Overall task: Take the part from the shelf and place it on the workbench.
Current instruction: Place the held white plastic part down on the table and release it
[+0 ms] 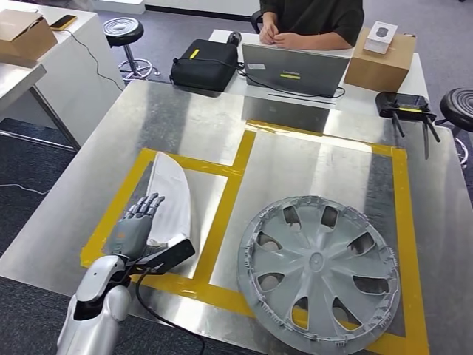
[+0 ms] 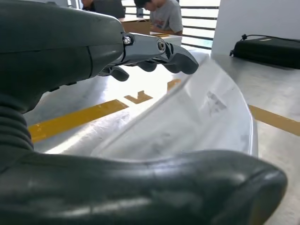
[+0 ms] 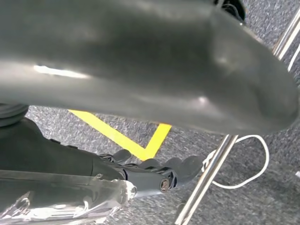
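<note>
Brushed, reflective metal desk [image 1: 167,118], marked with yellow tape [image 1: 223,203] into rectangles. You see a grey plastic wheel cover [image 1: 318,274], round and multi-spoked, lying flat near the near right corner. The task's part, a white curved panel [image 1: 174,196] with a smooth matte surface and tapered ends, rests in the taped rectangle near the near left corner. The left robot hand [image 1: 137,222] lies beside it, fingers extended and spread, holding nothing. The right robot hand [image 3: 152,171] hangs over grey carpet, fingers extended, empty. Judgement: placement appears incomplete, the panel still tilted; your next move calls for laying it over to the right with the left robot hand.
</note>
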Available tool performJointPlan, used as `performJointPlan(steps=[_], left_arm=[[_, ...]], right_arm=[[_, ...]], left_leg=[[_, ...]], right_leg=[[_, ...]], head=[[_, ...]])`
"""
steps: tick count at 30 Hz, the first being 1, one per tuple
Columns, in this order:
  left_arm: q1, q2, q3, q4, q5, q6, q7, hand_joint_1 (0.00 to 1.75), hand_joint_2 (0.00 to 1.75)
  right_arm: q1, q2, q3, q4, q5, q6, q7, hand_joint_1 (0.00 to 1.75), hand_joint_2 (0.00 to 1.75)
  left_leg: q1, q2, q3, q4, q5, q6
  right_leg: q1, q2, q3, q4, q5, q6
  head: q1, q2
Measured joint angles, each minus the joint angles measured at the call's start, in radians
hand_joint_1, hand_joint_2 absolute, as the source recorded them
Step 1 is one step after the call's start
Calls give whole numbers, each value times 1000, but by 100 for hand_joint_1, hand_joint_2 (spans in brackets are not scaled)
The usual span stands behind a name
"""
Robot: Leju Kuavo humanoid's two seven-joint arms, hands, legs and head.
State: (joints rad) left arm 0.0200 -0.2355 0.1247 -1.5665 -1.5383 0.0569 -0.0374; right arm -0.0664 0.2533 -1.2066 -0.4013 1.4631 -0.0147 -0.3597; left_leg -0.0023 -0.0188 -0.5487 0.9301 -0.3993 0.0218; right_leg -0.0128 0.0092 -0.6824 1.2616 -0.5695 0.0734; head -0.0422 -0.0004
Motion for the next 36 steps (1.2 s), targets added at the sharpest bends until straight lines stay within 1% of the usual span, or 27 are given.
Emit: performJointPlan(steps=[1, 3, 4, 5, 6, 7, 9, 11, 13, 14, 15, 16, 17, 19, 21, 23, 24, 25, 26, 28, 29, 30, 31, 32, 33, 34, 36], left_arm=[[8, -4, 0, -9, 8, 3, -9, 0, 0], [21, -10, -1, -32, 22, 9, -23, 0, 0], [26, -12, -2, -45, 27, 11, -28, 0, 0], [31, -14, -2, -59, 30, 13, -32, 0, 0], [35, -15, -3, -72, 33, 16, -34, 0, 0], [39, -16, -3, -83, 36, 17, -36, 0, 0], [47, -17, -3, -99, 39, 20, -37, 0, 0], [52, -17, -3, -112, 41, 21, -37, 0, 0], [55, -17, -3, -119, 42, 21, -37, 0, 0], [56, -17, -3, -121, 43, 21, -37, 0, 0], [58, -17, -3, -121, 43, 21, -37, 0, 0], [60, -17, -3, -122, 43, 21, -37, 0, 0], [62, -17, -3, -122, 43, 21, -37, 0, 0], [62, -18, -3, -125, 43, 22, -38, 0, 0], [63, -20, -2, -128, 45, 22, -39, 0, 0], [66, -22, -2, -128, 48, 23, -40, 0, 0], [69, -23, -1, -128, 49, 23, -41, 0, 0], [73, -23, -1, -128, 49, 23, -41, 0, 0], [76, -24, 0, -127, 49, 23, -41, 0, 0], [77, -25, 0, -124, 50, 24, -42, 0, 0], [77, -26, 0, -123, 50, 23, -42, 0, 0], [76, -27, -1, -122, 50, 23, -43, 0, 0], [76, -27, -1, -121, 50, 23, -43, 0, 0], [75, -27, -1, -121, 50, 23, -43, 0, 0], [73, -28, -1, -122, 50, 23, -43, 0, 0], [71, -29, -1, -123, 50, 23, -44, 0, 0], [68, -31, -2, -129, 50, 24, -44, 0, 0]], right_arm=[[0, -1, 0, 0, -1, 1, 0, 0, 0], [0, -2, -1, 0, -1, 0, 0, 0, 0], [0, -2, -1, 2, -2, 0, 0, 0, 0], [-1, -2, -1, 3, -2, 0, 0, 0, 0], [-2, -2, -1, 5, -2, -1, -1, 0, 0], [-3, -2, -1, 6, -2, -2, -1, 0, 0], [-3, -3, -1, 6, -1, -5, -2, 0, 0], [-2, -3, -1, 6, 6, -12, -4, 0, 0], [-1, -4, -1, 6, 11, -18, -6, 0, 0], [0, -5, -1, 6, 12, -20, -7, 0, 0], [0, -5, -1, 6, 13, -21, -7, 0, 0], [1, -6, -1, 6, 14, -23, -7, 0, 0], [0, -6, -1, 6, 15, -25, -6, 0, 0], [0, -5, 0, 7, 18, -28, -5, 0, 0], [6, -4, 0, 12, 21, -31, -2, 0, 0], [15, -4, 0, 15, 23, -32, 2, 0, 0], [19, -4, 1, 16, 24, -33, 3, 0, 0], [24, -3, 1, 17, 25, -35, 3, 0, 0], [29, -3, 1, 19, 26, -37, 3, 0, 0], [41, -2, 1, 21, 27, -40, 4, 0, 0], [43, -3, 1, 21, 27, -40, 4, 0, 0], [42, -3, 1, 21, 27, -40, 5, 0, 0], [40, -3, 1, 21, 27, -41, 5, 0, 0], [36, -3, 1, 21, 27, -41, 5, 0, 0], [30, -3, 1, 21, 27, -41, 5, 0, 0], [25, -3, 1, 22, 27, -41, 5, 0, 0], [17, -1, 2, 22, 27, -40, 5, 0, 0]], left_leg=[[5, 2, 0, 4, -3, -6], [15, 4, -4, 20, -12, -24], [17, 4, -9, 32, -17, -34], [17, 4, -14, 43, -21, -41], [15, 3, -20, 53, -23, -47], [14, 2, -26, 59, -22, -51], [16, 3, -38, 70, -30, -58], [17, 6, -68, 130, -83, -65], [17, 7, -120, 254, -160, -69], [17, 7, -142, 309, -181, -68], [16, 8, -150, 337, -181, -65], [14, 8, -145, 332, -160, -60], [10, 11, -125, 291, -123, -51], [-7, 41, -73, 167, -48, -24], [-25, 70, -32, 67, -31, -5], [-32, 65, -28, 26, -31, -4], [-30, 57, -29, 11, -21, -4], [-29, 49, -25, -4, -11, -4], [-28, 42, -16, -17, -4, -3], [-29, 25, 5, -27, -1, -2], [-30, 16, 11, -25, -2, -1], [-31, 5, 14, -22, -3, 0], [-31, -7, 14, -17, -4, 1], [-28, -20, 11, -10, -5, 0], [-24, -34, 4, 1, -5, -2], [-21, -49, -7, 13, -5, -6], [-19, -78, -34, 40, 0, -15]], right_leg=[[-5, -1, 12, -24, 25, 8], [-17, -6, 77, -147, 83, 29], [-20, -4, 106, -196, 103, 31], [-22, -1, 121, -224, 107, 28], [-21, 4, 122, -227, 102, 18], [-21, 8, 115, -219, 104, 2], [-21, 6, 100, -213, 104, -18], [-21, -2, 87, -215, 113, -35], [-18, -14, 76, -223, 125, -46], [-15, -23, 73, -226, 129, -48], [-13, -31, 70, -228, 131, -49], [-11, -41, 69, -229, 132, -49], [-8, -49, 70, -229, 131, -49], [-1, -67, 71, -230, 129, -47], [1, -87, 70, -237, 131, -40], [0, -107, 62, -251, 142, -28], [-1, -103, 58, -256, 137, -27], [-1, -87, 57, -251, 119, -33], [3, -61, 56, -224, 82, -44], [18, -10, 47, -110, -12, -70], [28, 0, 41, -47, -43, -75], [35, 4, 41, -8, -51, -73], [38, 5, 51, -3, -36, -67], [37, 6, 74, -37, -4, -57], [30, 15, 105, -97, 31, -42], [22, 38, 138, -156, 53, -25], [9, 81, 172, -226, 62, -10]], head=[[0, 0], [1, 0], [3, 0], [4, 0], [4, 0], [3, 0], [-2, 0], [-7, 0], [-10, 0], [-11, 0], [-11, 0], [-11, 0], [-11, 0], [-11, 0], [-10, 0], [-11, 0], [-10, 0], [-10, 0], [-9, 0], [-7, 0], [-6, 0], [-5, 0], [-6, 0], [-6, 0], [-5, 0], [-4, 0], [0, 0]])
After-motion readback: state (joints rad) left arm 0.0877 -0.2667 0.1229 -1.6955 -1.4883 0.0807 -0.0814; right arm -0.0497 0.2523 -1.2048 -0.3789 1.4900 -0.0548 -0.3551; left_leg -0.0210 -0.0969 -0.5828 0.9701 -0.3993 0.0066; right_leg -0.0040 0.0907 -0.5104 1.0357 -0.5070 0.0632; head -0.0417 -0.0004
